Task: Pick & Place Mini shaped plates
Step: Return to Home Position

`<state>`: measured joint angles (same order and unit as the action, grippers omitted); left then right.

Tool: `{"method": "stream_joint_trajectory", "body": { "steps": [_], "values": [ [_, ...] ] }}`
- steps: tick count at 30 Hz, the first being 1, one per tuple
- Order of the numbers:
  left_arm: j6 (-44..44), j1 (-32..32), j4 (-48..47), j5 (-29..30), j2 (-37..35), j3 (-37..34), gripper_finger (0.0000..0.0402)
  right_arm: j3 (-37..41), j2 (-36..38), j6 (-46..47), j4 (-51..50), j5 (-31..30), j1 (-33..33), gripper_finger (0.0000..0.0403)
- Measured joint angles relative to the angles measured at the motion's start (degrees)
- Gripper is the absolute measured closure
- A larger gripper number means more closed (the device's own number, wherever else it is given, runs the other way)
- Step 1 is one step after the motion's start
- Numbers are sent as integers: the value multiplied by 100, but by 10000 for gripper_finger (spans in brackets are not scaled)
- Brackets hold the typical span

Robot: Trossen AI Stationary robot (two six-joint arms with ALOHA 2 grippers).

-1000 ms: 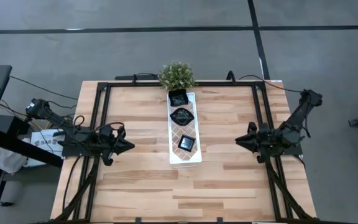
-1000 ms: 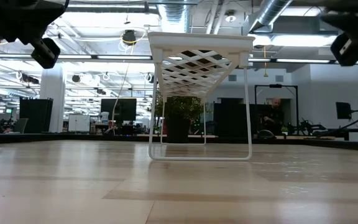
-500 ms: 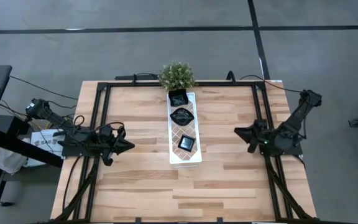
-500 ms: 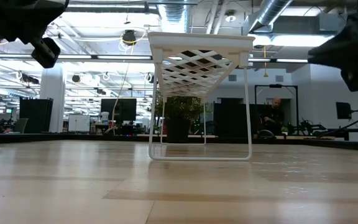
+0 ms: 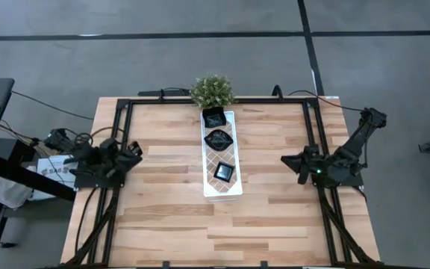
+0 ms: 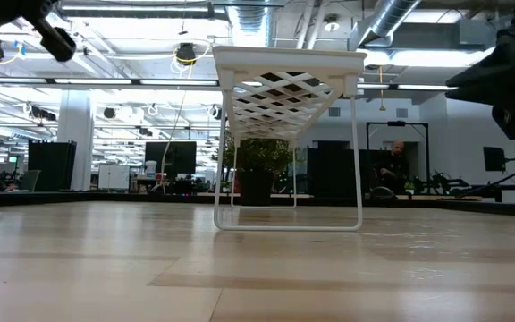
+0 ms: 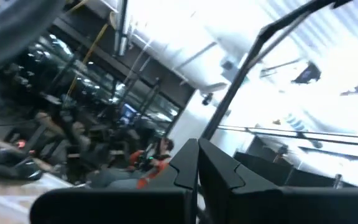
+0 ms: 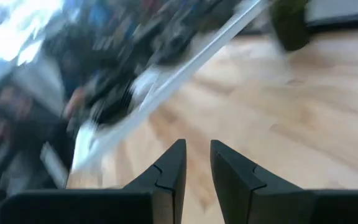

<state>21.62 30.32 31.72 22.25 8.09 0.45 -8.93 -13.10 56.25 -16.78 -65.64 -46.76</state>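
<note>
At surface (image 5: 163, 217) centre, mini shaped plates (image 5: 219, 140) sit in three spots on the white shelf (image 5: 222, 196); I see none elsewhere. Placing looks done. My left tool (image 7: 197, 152) at 9 o'clock: fingers together. Right tool (image 8: 196, 149) at 3 o'clock: slightly apart, holding nothing.

Hidden, clipped and smeared

The mini shaped plates (image 5: 220, 140) show from above as three dark clusters on the white lattice shelf (image 5: 219, 188), too small to count how many lie in each; from worktop height the shelf's top hides them but for dark parts showing through its holes; there the left arm (image 6: 50, 34) is clipped by the top edge and the right arm (image 6: 508, 80) by the right edge; both wrist views blur the room to streaks; a distant person (image 6: 392, 165) is too small to make out.
</note>
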Motion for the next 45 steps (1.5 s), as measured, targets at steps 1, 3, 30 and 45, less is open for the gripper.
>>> {"method": "stream_joint_trajectory", "body": {
  "steps": [1,3,30,45],
  "values": [
    [8,-45,-32,10,-21,-11,389,0,0,-187,-15,250,0,334],
    [3,-141,166,4,0,-11,389,0,-1,-596,-58,798,0,334],
    [6,-1540,392,3,9,-9,389,-2,-833,-6177,328,3738,1372,334],
    [6,-1535,353,2,667,-9,389,-7,-826,-5724,545,3412,1506,334]
  ]
}}
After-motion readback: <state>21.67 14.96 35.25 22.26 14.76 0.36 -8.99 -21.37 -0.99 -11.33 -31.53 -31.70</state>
